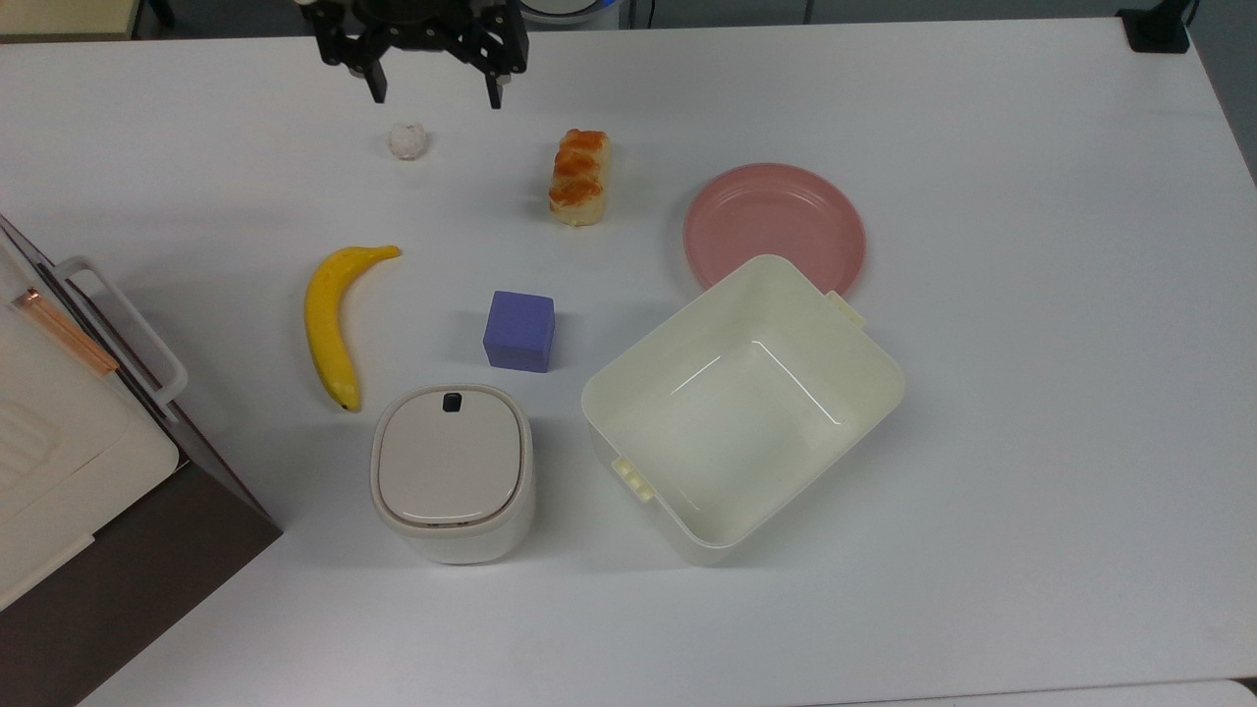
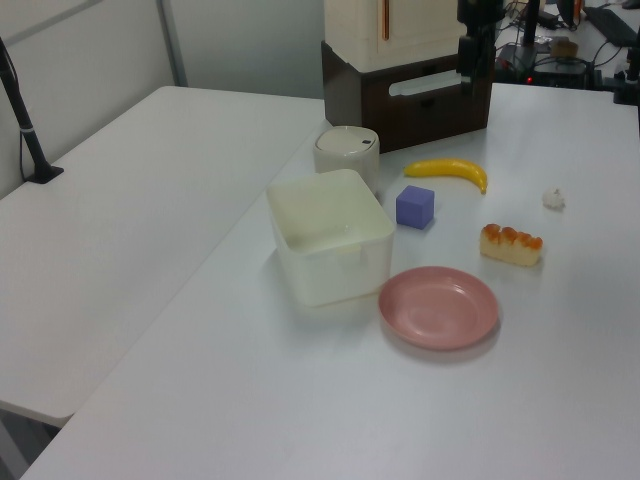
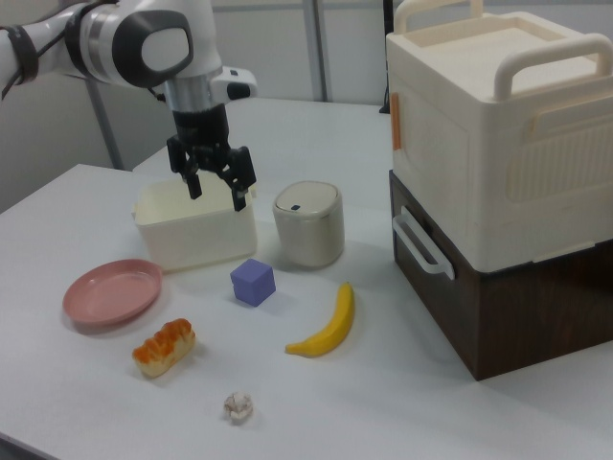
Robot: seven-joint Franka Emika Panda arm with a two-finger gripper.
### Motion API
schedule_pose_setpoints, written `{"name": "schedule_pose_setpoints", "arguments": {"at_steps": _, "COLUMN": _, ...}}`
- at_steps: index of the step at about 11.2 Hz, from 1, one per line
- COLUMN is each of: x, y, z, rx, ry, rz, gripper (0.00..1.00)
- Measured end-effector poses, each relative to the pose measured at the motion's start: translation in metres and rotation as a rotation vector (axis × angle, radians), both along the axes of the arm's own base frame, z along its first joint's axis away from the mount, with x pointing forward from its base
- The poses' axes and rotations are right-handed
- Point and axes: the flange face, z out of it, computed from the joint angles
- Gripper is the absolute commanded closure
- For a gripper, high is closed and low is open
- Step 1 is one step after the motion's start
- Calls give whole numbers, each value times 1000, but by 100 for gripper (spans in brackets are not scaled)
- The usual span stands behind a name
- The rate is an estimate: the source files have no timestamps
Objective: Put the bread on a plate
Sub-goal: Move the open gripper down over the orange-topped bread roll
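while the end effector (image 1: pixel 435 90) hangs wide open and empty, the bread (image 1: pixel 579 177) lies to the top view's right and nearer, long axis running near-to-far.

In the top view, the tool (image 1: pixel 434 95) is cut by the upper edge, so the arm above its fingers is lost. Well away from the tool, the plate (image 1: pixel 776 221) has its near rim hidden behind the cream tub (image 1: pixel 743 407). The cream-and-brown cabinet (image 1: pixel 69 471) is cropped at the top view's left.

A second white table (image 2: pixel 110 230) adjoins the work table (image 1: pixel 1031 393); pale partition walls behind.
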Motion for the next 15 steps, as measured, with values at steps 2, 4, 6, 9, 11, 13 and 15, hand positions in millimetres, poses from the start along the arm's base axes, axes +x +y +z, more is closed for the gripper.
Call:
{"name": "schedule_pose_setpoints", "arguments": {"at_steps": 2, "x": -5, "y": 4, "z": -15, "rx": 6, "ry": 8, "rz": 8, "gripper": 0}}
{"name": "schedule_pose_setpoints", "arguments": {"at_steps": 4, "x": -22, "y": 8, "z": -32, "rx": 20, "ry": -17, "rz": 17, "gripper": 0}}
{"name": "schedule_pose_setpoints", "arguments": {"at_steps": 6, "x": -48, "y": 11, "z": -58, "rx": 40, "ry": 16, "rz": 24, "gripper": 0}}
{"name": "schedule_pose_setpoints", "arguments": {"at_steps": 9, "x": -79, "y": 27, "z": -119, "rx": 41, "ry": 44, "rz": 59, "gripper": 0}}
{"name": "schedule_pose_setpoints", "arguments": {"at_steps": 11, "x": -78, "y": 46, "z": -130, "rx": 35, "ry": -14, "rz": 55, "gripper": 0}}
{"name": "schedule_pose_setpoints", "arguments": {"at_steps": 13, "x": -72, "y": 78, "z": -133, "rx": 4, "ry": -91, "rz": 23, "gripper": 0}}
{"name": "schedule_pose_setpoints", "arguments": {"at_steps": 15, "x": -79, "y": 104, "z": -158, "rx": -66, "ry": -134, "rz": 12, "gripper": 0}}
